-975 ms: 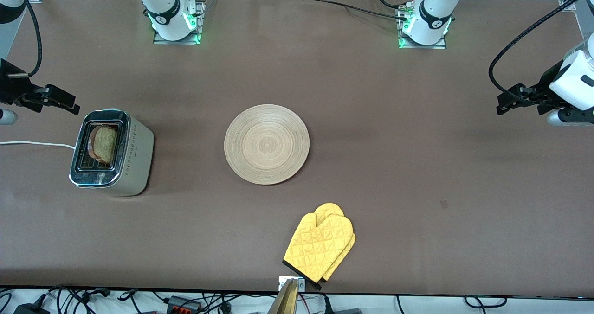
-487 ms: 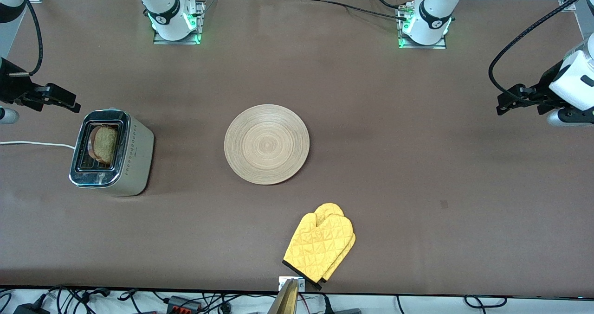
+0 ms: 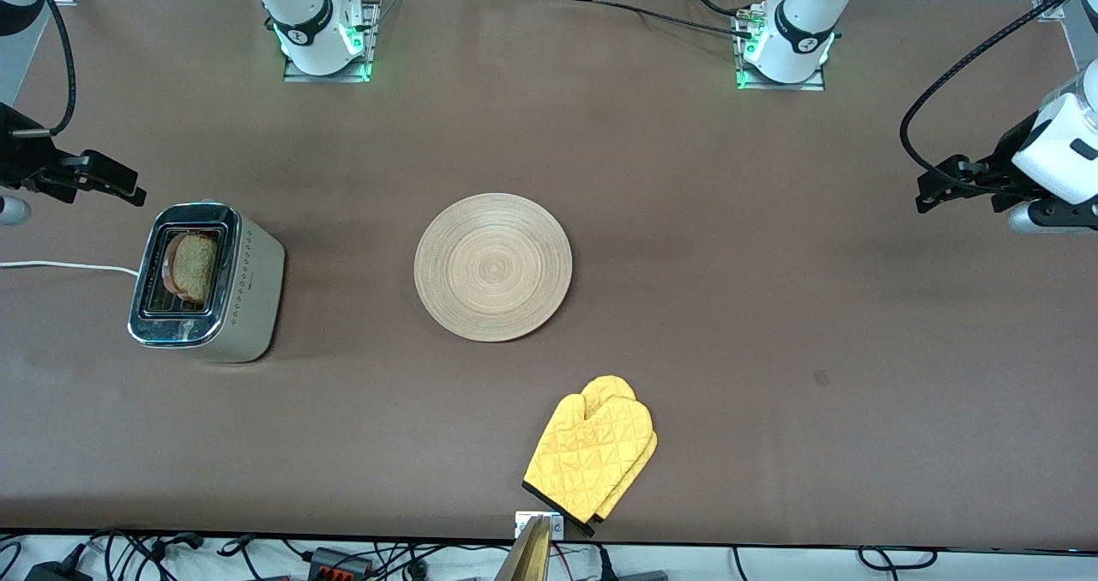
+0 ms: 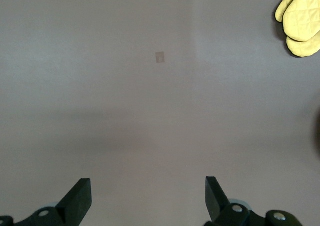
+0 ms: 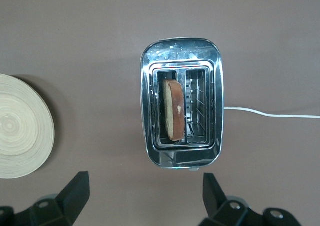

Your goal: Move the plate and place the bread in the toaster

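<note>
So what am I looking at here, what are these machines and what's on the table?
Two robot arms stand at a brown table. One picture looks down from across it; the other two come from cameras on the wrists. The left pincer is open over bare table at its end, holding nothing. The right pincer is open above the toaster, also holding nothing. The bread stands in one toaster slot. A wooden plate lies mid-table, with yellow oven mitts nearer the front camera.
</note>
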